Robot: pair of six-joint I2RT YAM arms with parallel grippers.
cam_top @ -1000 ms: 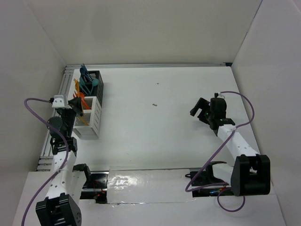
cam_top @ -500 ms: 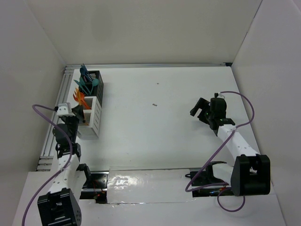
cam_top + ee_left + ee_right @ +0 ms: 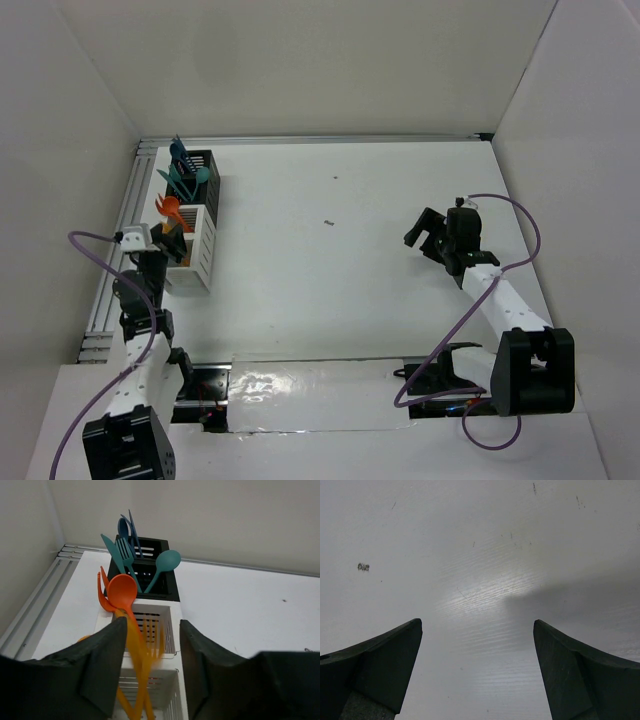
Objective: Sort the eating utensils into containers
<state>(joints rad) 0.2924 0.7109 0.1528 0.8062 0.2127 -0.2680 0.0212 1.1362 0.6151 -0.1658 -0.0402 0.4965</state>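
Orange utensils point(image 3: 142, 655) blurred between left gripper point(image 3: 152, 625)

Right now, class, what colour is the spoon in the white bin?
Orange; the spoon shows best in the left wrist view.

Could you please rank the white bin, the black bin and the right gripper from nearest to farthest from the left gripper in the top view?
1. White bin, right beside the left gripper, table's left side.
2. Black bin, just behind the white bin.
3. Right gripper, across the table, right side.
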